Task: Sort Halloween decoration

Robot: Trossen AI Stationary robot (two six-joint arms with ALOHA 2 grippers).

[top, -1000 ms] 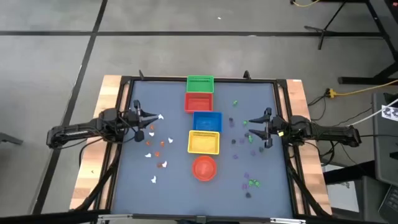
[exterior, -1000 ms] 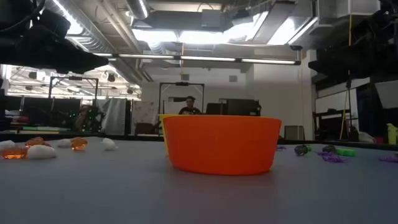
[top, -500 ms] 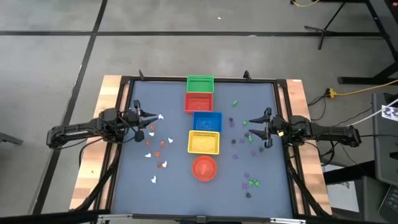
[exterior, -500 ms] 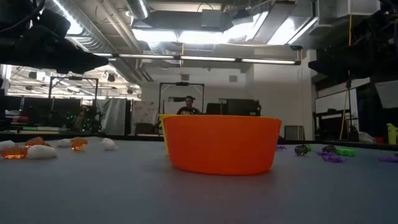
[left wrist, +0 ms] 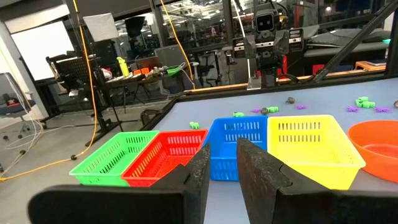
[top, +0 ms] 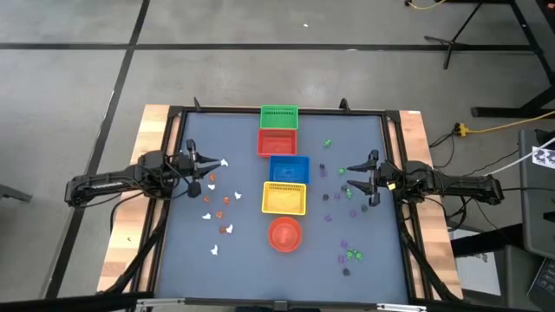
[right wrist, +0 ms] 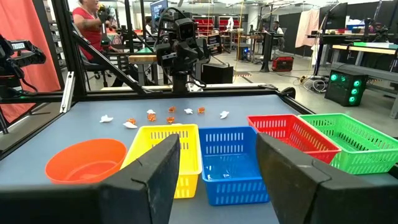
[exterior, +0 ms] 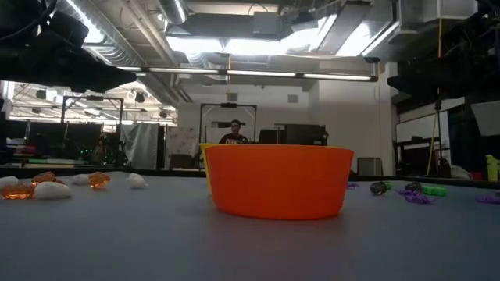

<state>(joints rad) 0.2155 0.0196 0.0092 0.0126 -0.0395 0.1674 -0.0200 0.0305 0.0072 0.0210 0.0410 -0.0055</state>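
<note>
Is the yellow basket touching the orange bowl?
Apart. The high view shows a strip of bare table between the yellow basket and the orange bowl.

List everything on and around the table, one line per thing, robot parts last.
green basket: one, green, far end of the centre row.
red basket: one, red, next in the row.
blue basket: one, blue, mid row.
yellow basket: one, yellow, beside the bowl.
bowl: one, red-orange, near end of the row.
white and orange trinkets: several, scattered on the left side.
purple and green trinkets: several, scattered on the right side.
people: several, in the room around the table.
left gripper: nearly closed, empty, above the left trinkets.
right gripper: open, empty, above the right trinkets.
</note>
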